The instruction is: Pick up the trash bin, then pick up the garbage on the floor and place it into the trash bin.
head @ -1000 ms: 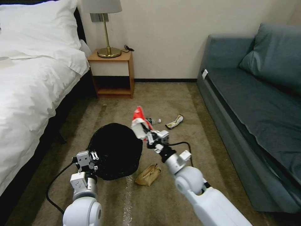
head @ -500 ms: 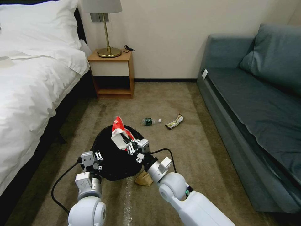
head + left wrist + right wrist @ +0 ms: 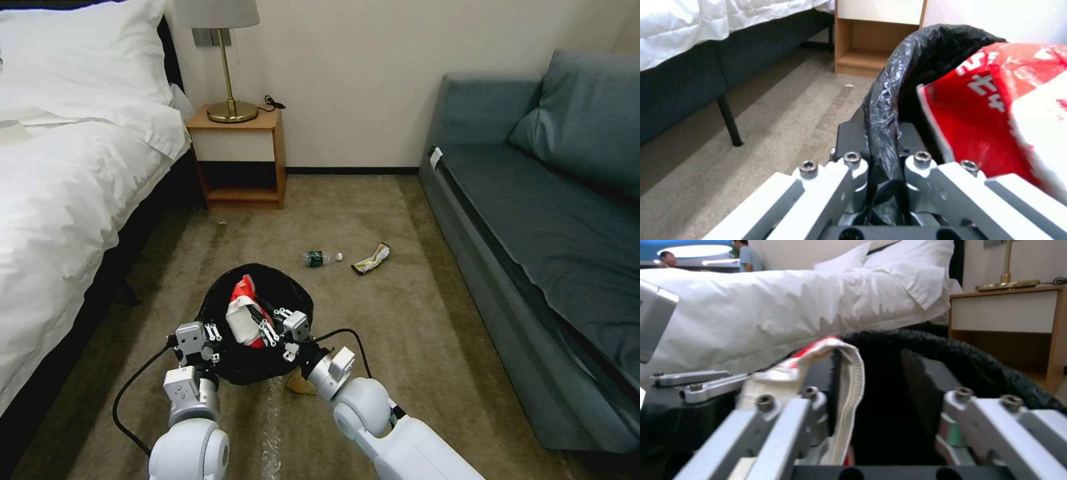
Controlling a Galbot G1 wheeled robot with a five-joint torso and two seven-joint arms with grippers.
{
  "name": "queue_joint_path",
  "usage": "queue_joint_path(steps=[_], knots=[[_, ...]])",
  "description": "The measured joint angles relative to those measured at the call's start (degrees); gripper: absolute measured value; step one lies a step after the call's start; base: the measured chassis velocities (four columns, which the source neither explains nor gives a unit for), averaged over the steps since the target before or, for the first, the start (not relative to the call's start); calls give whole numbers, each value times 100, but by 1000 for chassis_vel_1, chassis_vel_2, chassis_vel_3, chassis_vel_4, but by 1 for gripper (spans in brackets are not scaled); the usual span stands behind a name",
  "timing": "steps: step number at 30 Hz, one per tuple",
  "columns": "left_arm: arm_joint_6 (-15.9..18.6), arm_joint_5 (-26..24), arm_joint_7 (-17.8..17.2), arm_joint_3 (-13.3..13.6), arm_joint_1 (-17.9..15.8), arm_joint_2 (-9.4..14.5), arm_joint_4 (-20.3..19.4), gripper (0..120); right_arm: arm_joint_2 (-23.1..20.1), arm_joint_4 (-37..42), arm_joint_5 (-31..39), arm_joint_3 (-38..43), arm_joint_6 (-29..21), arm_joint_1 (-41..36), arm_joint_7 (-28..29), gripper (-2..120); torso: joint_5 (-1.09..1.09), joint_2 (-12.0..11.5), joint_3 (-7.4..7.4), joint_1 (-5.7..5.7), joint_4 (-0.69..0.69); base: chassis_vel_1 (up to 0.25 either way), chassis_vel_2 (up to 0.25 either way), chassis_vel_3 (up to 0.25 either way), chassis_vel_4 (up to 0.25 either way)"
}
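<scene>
The trash bin, lined with a black bag, hangs low over the carpet with my left gripper shut on its near rim. My right gripper reaches into the bin's mouth, its fingers partly open. The red-and-white packet leans against one finger inside the bag and looms red in the left wrist view. On the floor beyond lie a small clear bottle and a crumpled wrapper. The tan paper bag peeks out from under my right arm.
A white-sheeted bed runs along the left. A wooden nightstand with a brass lamp stands at the far wall. A blue-grey sofa lines the right side. Open carpet lies between them.
My right gripper has swung left and down, carrying the packet from above the floor into the bin's mouth. The left gripper and bin have shifted slightly.
</scene>
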Motion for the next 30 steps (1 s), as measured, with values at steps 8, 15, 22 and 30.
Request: queue_joint_path(steps=[8, 15, 22, 30], knots=[[0, 22, 1, 2, -8, -23, 1, 4, 38, 207, 122, 110, -115, 127, 87, 68, 0, 0, 0, 0, 0, 0, 0, 0, 0], [0, 37, 2, 47, -11, -48, -4, 4, -29, -41, 22, -127, -145, 339, 126, 91, 0, 0, 0, 0, 0, 0, 0, 0, 0], [0, 37, 3, 32, -46, -40, -17, 4, -355, -218, 1149, -586, -431, 706, 118, 100, 1, 0, 0, 0, 0, 0, 0, 0, 0], [6, -3, 3, -35, -55, 13, -18, 4, -1275, 294, 2149, -1017, -1545, 1861, 680, 100, 0, 0, 0, 0, 0, 0, 0, 0, 0]])
